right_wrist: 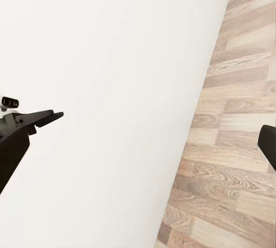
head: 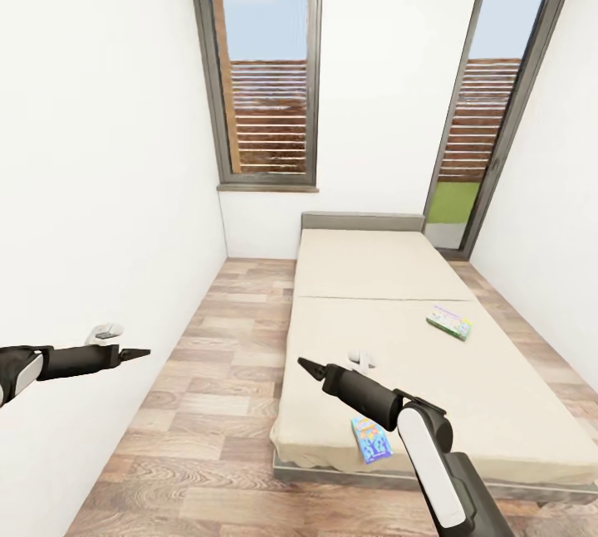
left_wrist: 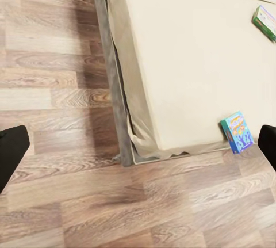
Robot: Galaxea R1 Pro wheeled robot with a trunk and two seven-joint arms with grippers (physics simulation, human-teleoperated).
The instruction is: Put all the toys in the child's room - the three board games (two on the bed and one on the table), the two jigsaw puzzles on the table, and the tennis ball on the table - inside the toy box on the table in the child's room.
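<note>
I face the bed (head: pixel 390 329), a beige mattress on a grey frame. Two board games lie on it: a small blue one (head: pixel 371 438) at the near edge and a green-edged one (head: pixel 449 322) farther right. My right gripper (head: pixel 307 367) hovers open over the bed's near left corner, up and left of the blue game. My left gripper (head: pixel 137 352) hangs open over the floor by the left wall. The left wrist view shows the blue game (left_wrist: pixel 236 132), the green-edged one (left_wrist: pixel 265 22) and the bed (left_wrist: pixel 172 58), with the gripper's fingers (left_wrist: pixel 8 153) wide apart. The table, toy box, jigsaw puzzles and tennis ball are out of view.
A strip of wood-plank floor (head: pixel 216 371) runs between the left white wall (head: pixel 100 188) and the bed. Two tall dark-framed windows (head: pixel 266 64) stand in the far wall. The right wrist view looks at the wall (right_wrist: pixel 115 87) and floor (right_wrist: pixel 230 161).
</note>
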